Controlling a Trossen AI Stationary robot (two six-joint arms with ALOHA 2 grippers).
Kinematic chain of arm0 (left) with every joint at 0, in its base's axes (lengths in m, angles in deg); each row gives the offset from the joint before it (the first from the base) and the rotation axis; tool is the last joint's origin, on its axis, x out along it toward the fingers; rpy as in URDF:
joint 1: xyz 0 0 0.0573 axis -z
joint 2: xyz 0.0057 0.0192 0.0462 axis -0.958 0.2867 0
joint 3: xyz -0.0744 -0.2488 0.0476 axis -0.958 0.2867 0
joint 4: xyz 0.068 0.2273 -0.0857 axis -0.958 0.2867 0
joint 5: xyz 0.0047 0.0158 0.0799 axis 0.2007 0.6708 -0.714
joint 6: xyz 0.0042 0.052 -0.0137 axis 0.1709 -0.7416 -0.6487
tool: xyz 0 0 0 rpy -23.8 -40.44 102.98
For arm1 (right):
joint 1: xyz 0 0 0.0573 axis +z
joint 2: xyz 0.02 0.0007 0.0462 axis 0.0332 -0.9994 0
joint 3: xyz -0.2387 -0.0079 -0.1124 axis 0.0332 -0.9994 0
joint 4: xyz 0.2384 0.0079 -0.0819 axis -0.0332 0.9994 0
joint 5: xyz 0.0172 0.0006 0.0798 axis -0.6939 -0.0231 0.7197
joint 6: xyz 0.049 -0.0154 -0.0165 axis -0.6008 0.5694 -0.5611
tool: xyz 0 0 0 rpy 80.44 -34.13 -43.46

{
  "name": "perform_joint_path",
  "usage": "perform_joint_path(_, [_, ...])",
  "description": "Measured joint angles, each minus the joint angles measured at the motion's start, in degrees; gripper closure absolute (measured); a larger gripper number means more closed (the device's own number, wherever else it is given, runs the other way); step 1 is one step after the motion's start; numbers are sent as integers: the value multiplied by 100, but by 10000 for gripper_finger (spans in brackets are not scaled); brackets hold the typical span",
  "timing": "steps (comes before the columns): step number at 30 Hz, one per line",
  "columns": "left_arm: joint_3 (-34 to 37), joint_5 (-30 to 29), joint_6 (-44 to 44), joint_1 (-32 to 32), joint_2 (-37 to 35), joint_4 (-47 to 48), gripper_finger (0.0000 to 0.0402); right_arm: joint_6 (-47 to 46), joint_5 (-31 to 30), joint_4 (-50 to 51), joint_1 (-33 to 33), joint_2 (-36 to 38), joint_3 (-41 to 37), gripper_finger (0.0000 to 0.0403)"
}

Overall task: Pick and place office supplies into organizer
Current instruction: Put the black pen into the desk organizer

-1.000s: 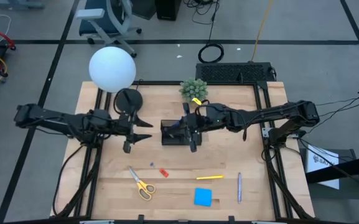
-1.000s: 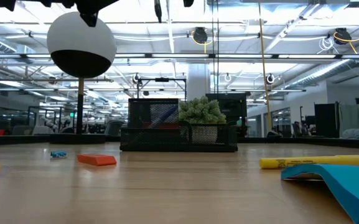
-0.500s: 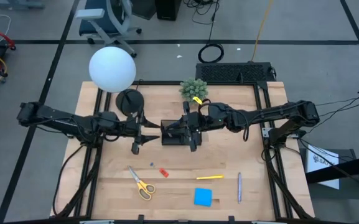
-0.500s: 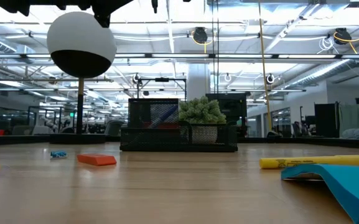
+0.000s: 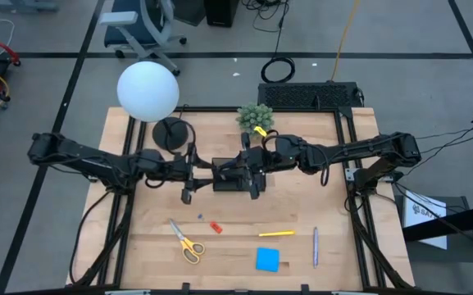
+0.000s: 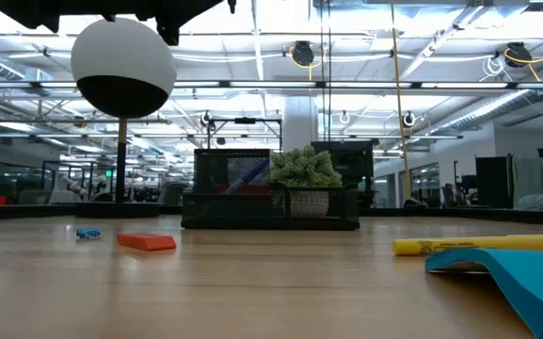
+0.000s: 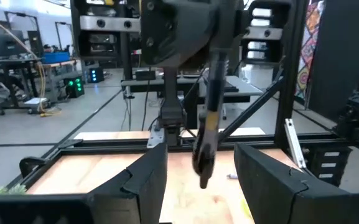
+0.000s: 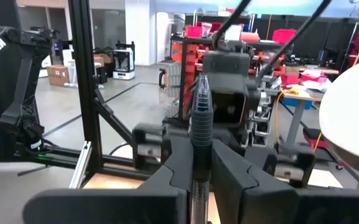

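Pale wooden tabletop (image 5: 236, 238) lies beneath; my right pincer (image 5: 255, 174) clamps a dark slim pen (image 8: 201, 134), while my half-open, empty left pincer (image 5: 193, 174) has come closer.

A dark ribbed pen (image 8: 201, 118) stands upright at the frame's centre, pinched between the right gripper (image 8: 196, 171) fingers (image 8: 167, 180) at the bottom. Directly behind it the left gripper (image 8: 228, 99) faces the camera. A white lamp globe (image 8: 352, 118) fills the right edge. Black frame posts (image 8: 83, 81) rise at left.
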Motion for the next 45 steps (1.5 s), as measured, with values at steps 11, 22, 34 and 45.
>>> perform_joint_path(11, [-2,-31,4,-44,274,-511,211,0,0,-129,0,0,0,375])
perform_joint_path(22, [-2,-29,-4,-44,372,-702,211,24,-2,-309,0,0,0,376])
perform_joint_path(34, [-2,30,138,-44,372,-772,211,24,6,-830,0,-292,-2,377])
perform_joint_path(45, [-2,32,254,-44,372,-614,231,132,8,-1043,0,-382,-2,376])
